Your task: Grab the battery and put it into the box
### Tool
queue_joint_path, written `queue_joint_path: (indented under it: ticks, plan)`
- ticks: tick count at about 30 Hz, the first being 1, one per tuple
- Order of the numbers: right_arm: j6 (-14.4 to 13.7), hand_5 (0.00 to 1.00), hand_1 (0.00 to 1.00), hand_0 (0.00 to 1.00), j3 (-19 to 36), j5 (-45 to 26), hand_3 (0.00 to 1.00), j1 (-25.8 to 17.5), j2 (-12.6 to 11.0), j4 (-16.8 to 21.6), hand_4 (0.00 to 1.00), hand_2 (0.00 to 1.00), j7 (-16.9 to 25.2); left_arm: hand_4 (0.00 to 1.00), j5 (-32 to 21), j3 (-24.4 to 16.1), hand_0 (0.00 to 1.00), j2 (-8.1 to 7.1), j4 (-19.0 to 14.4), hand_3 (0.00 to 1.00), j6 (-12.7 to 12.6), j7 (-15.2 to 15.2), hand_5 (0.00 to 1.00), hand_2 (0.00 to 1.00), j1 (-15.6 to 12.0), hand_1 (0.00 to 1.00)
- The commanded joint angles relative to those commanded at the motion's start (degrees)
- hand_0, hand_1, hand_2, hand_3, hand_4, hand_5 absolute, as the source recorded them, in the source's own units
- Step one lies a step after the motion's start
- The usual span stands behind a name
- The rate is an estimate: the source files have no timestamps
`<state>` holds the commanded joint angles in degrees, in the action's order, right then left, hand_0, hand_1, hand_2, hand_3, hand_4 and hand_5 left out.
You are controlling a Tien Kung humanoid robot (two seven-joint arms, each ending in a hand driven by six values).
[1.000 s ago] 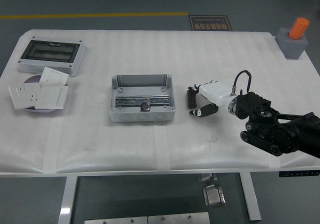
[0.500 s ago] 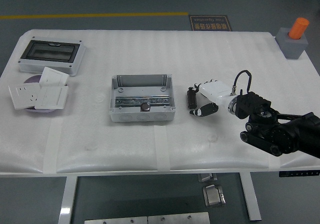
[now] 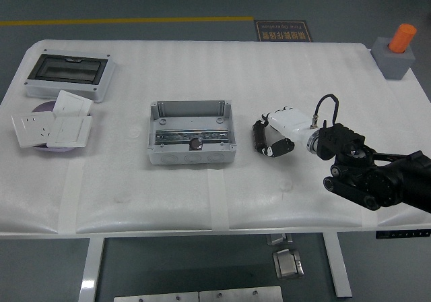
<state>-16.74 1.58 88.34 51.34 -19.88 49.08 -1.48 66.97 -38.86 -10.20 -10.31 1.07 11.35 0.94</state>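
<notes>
The battery (image 3: 256, 137) is a small black cylinder lying on the white table, right of the box. The box (image 3: 191, 155) is grey and open-topped, at the table's middle, with a metal rail and a small dark round part (image 3: 195, 143) inside. My right hand (image 3: 270, 137) is white with dark fingertips and comes in from the right on a black arm (image 3: 377, 177). Its fingers are curled around the battery, with the thumb below and the other fingers above. The battery still rests on the table. The left arm is out of view.
A grey enclosure with a dark lid (image 3: 67, 75) stands at the back left. White switch plates (image 3: 50, 127) lie on a purple disc in front of it. A grey block with an orange cylinder (image 3: 397, 51) stands at the back right corner.
My right hand's thumb and fingers have closed in on the battery from the right. The arm has barely moved, and the box has not moved.
</notes>
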Motion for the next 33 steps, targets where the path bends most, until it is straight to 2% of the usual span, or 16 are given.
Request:
queue_joint_path:
  ticks: [4,5,10,15,20,23,28,29,33]
  plan:
    - [-0.01,0.271,0.689,0.902,1.83,1.4,0.649,0.03,-0.87,1.67,0.562,0.618,-0.57,0.538,-0.15,0.23,0.623,0.02,0.0,0.612,-0.14,-0.07,0.528,0.508,0.02,0.643]
    - [-0.02,0.259,0.677,0.898,2.59,1.92,0.651,-0.01,-1.18,2.3,0.54,0.601,-0.77,0.566,-0.19,0.29,0.624,0.04,0.0,0.616,-0.17,-0.06,0.552,0.508,0.01,0.642]
    - [0.05,0.259,0.677,0.898,8.49,6.91,0.651,-0.61,-3.16,7.4,0.54,0.601,-2.35,0.566,-0.08,0.15,0.624,0.14,0.0,0.616,-0.22,0.02,0.552,0.508,-0.14,0.642]
    - [0.05,0.259,0.674,0.887,14.5,10.79,0.652,-2.04,-3.73,12.76,0.534,0.598,-3.79,0.566,-0.21,0.16,0.624,0.2,0.0,0.618,-0.29,0.1,0.558,0.511,-0.34,0.642]
    - [0.2,0.253,0.672,0.882,20.29,14.15,0.654,-4.37,-2.07,18.6,0.529,0.597,-5.2,0.567,-0.24,0.16,0.624,0.31,0.0,0.618,-0.34,0.22,0.56,0.51,-0.65,0.642]
    - [0.42,0.235,0.672,0.881,21.71,14.72,0.658,-5.19,-0.46,20.69,0.515,0.597,-5.49,0.567,-0.52,0.29,0.624,0.35,0.0,0.619,-0.4,0.19,0.56,0.51,-0.7,0.643]
    - [1.65,0.235,0.672,0.881,21.41,15.8,0.658,-5.74,2.26,19.99,0.515,0.597,-6.01,0.567,-0.55,0.13,0.624,0.38,0.0,0.619,-0.38,0.31,0.56,0.51,-0.8,0.643]
    - [1.83,0.257,0.674,0.883,21.09,16.07,0.66,-5.77,2.66,19.56,0.546,0.61,-6.1,0.567,-0.47,0.05,0.624,0.38,0.0,0.619,-0.33,0.37,0.56,0.51,-0.84,0.643]
    - [2.15,0.257,0.674,0.883,19.95,16.95,0.66,-5.83,3.47,18.0,0.546,0.61,-6.25,0.567,0.07,-0.5,0.624,0.32,0.0,0.619,-0.14,0.61,0.56,0.51,-1.01,0.643]
